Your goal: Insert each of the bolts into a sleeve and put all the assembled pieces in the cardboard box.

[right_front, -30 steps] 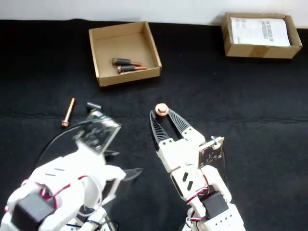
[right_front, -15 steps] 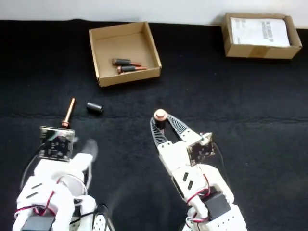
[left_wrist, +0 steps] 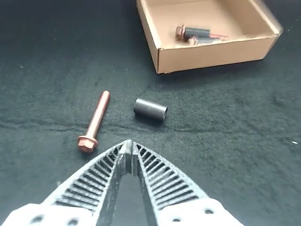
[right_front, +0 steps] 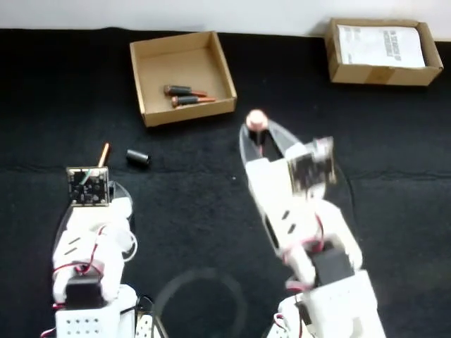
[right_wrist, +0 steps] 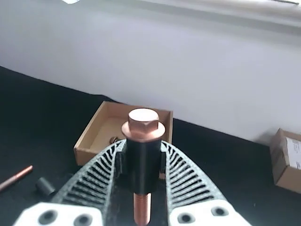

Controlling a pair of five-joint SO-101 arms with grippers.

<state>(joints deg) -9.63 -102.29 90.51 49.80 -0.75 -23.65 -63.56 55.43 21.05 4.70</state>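
In the right end effector [right_wrist: 142,151], sleeved bolt [right_wrist: 142,165] upright, head up.

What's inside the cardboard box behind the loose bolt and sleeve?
Two assembled pieces lie side by side in the cardboard box, bolts in sleeves. In the left wrist view its front wall covers part of the nearer one.

Bare black table [right_front: 211,148] lies between the right gripper [right_front: 258,137], clamped on a sleeved bolt [right_front: 256,121], and the open-topped cardboard box [right_front: 190,113]. Two assembled pieces [right_front: 187,96] lie along its near wall, leaving the rest of its floor bare. A loose bolt [left_wrist: 94,121] and sleeve [left_wrist: 150,109], narrowly apart, sit just ahead of the closed left gripper [left_wrist: 128,148].
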